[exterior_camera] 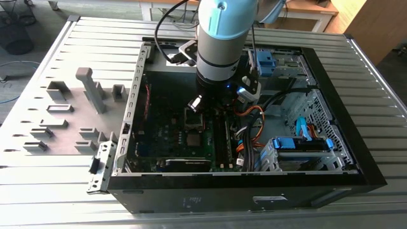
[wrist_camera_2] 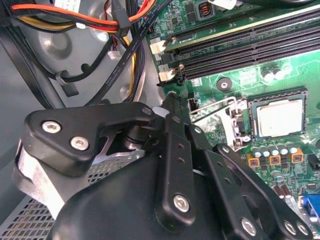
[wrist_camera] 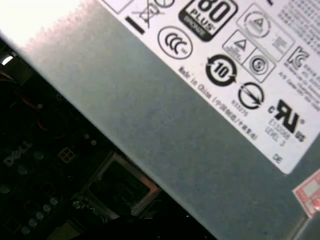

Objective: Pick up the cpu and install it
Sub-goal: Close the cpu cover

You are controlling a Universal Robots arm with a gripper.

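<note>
The tool (wrist_camera_2: 172,100) hangs low over the green motherboard (wrist_camera_2: 292,67) in the second wrist view, its black links overlapping, and it is closed, holding nothing. Just past its tip, beyond a raised wire latch (wrist_camera_2: 220,107), the cpu (wrist_camera_2: 280,117) lies flat in its socket, apart from the tool. The first wrist view gives the grey power supply box (wrist_camera: 175,130) instead; the exterior view adds the open case (exterior_camera: 222,202) on the slatted counter (exterior_camera: 381,119).

Exterior view overlooks case (exterior_camera: 190,200); both wrist views inside.
</note>
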